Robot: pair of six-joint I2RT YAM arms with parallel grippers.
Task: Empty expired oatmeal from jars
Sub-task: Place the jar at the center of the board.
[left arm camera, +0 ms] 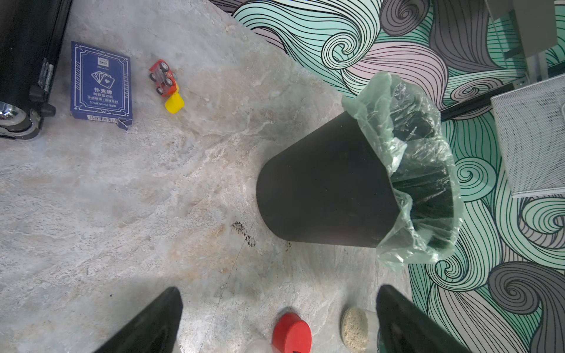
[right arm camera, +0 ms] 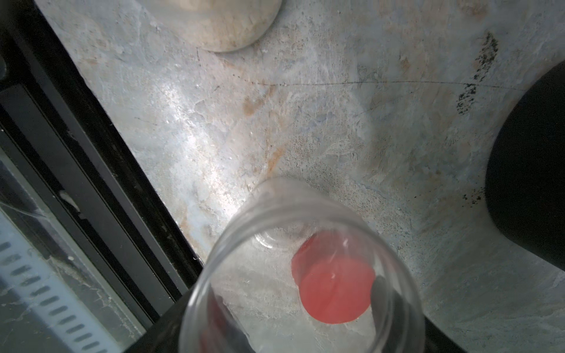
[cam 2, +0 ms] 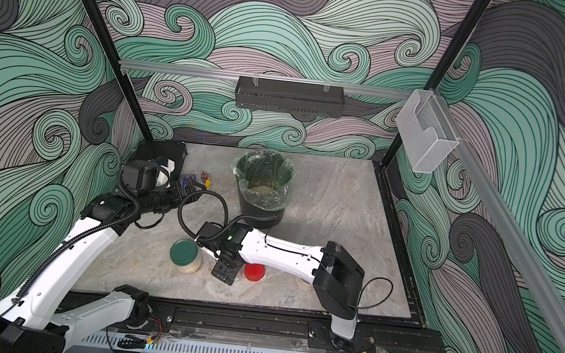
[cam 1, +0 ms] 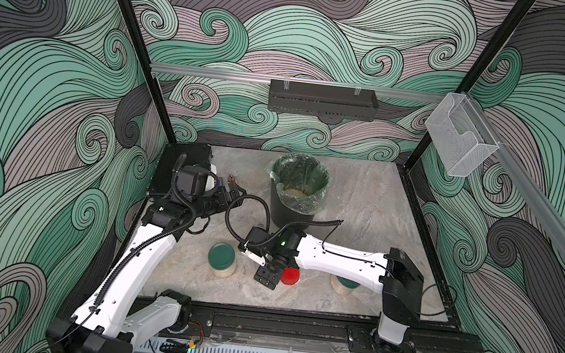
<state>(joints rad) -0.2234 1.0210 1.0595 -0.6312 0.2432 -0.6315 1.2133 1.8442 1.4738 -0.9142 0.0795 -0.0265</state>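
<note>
Overhead, a stone tabletop (cam 1: pixel 360 207) holds a lined black bin (cam 1: pixel 291 210) at the back, and every place here is given from that bin. Left of it, my left gripper (left arm camera: pixel 279 290) hovers empty with its jaws spread wide. In front of the bin and to its left, a green-lidded jar (cam 1: pixel 223 255) stands upright with oatmeal (cam 1: pixel 222 273) inside. Straight in front of the bin, my right gripper (right arm camera: pixel 301 308) straddles the small jar (right arm camera: pixel 275 214), which is lidless and empty. I cannot tell whether my jaws pinch it or merely flank it. Its long axis seems near upright, with the mouth toward my wrist and the base at the table. Its red lid (cam 1: pixel 290 275) lies just beside it. Front right of the bin, another full jar (cam 1: pixel 341 288) sits under my right forearm (cam 1: pixel 337 258). Risk: if the small jar is leaning when freed, it may topple and roll, and my forearm could knock the full jar beneath it.
</note>
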